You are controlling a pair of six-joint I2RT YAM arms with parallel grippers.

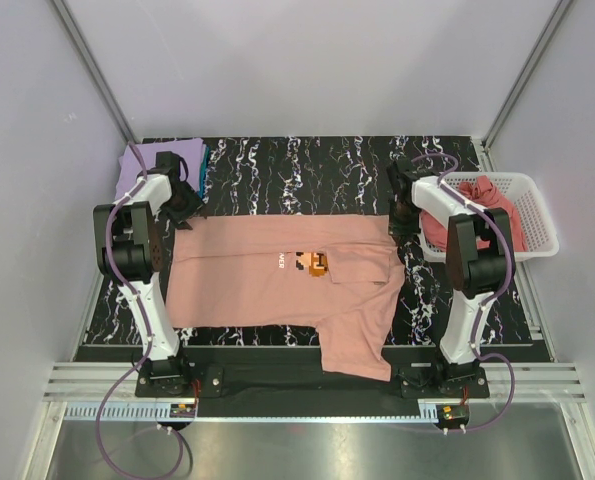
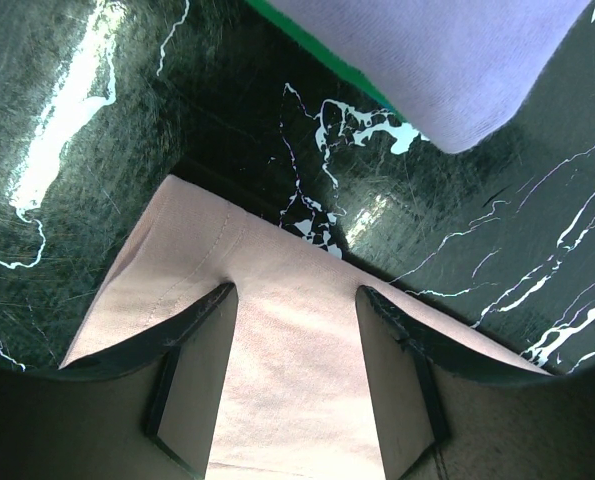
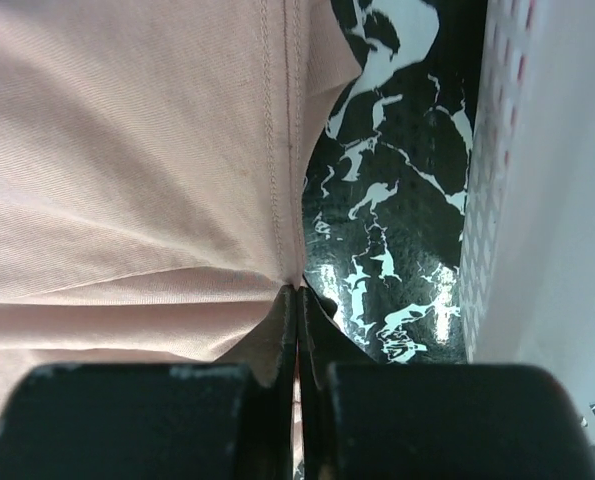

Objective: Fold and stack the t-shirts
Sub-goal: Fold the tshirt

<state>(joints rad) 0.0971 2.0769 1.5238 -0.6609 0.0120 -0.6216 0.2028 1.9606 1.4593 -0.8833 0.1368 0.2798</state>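
The salmon-pink t-shirt [image 1: 277,280] is seen lying across the middle of the black marble table [image 1: 307,165], its far side folded in over the front and its orange-red chest print [image 1: 309,262] facing up. One sleeve is draped over the near table edge at 5 o'clock.

At the shirt's 10 o'clock corner the left gripper [image 1: 184,215] is found. Its fingers [image 2: 202,330] are held apart, and the pink cloth lies under and between them without being clamped.

At the 2 o'clock corner the right gripper [image 1: 402,225] is pressed fully together on the shirt's hemmed edge. Creases are drawn in toward its tips in the right wrist view.

At the table's 10 o'clock corner a folded lavender-purple t-shirt [image 1: 152,165] is laid on a teal t-shirt [image 1: 204,160], of which only an edge is shown.

At 3 o'clock, a rose-pink t-shirt [image 1: 492,200] is bundled inside the white basket [image 1: 537,215], just beside the right gripper.
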